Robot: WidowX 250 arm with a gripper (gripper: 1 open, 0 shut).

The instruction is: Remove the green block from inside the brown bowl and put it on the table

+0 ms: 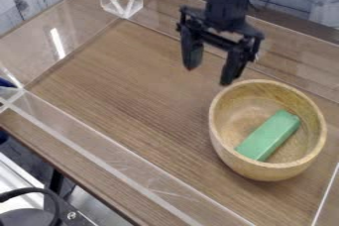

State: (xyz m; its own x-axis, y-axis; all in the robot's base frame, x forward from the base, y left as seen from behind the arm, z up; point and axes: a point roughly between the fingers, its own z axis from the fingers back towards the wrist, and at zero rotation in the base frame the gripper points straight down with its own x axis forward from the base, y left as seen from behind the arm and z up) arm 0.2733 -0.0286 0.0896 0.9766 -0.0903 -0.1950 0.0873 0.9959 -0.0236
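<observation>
The green block [269, 135] lies flat and slantwise inside the brown bowl [225, 110], which sits on the table [119, 91] at the right. My gripper [215, 64] hangs above the tabletop just up and left of the bowl's rim, pointing down. Its two dark fingers stand wide apart and hold nothing.
Low clear acrylic walls [79, 141] edge the tabletop on the left and front. A clear bracket piece [122, 0] stands at the back left corner. A dark cable and frame [40, 210] show below the front edge.
</observation>
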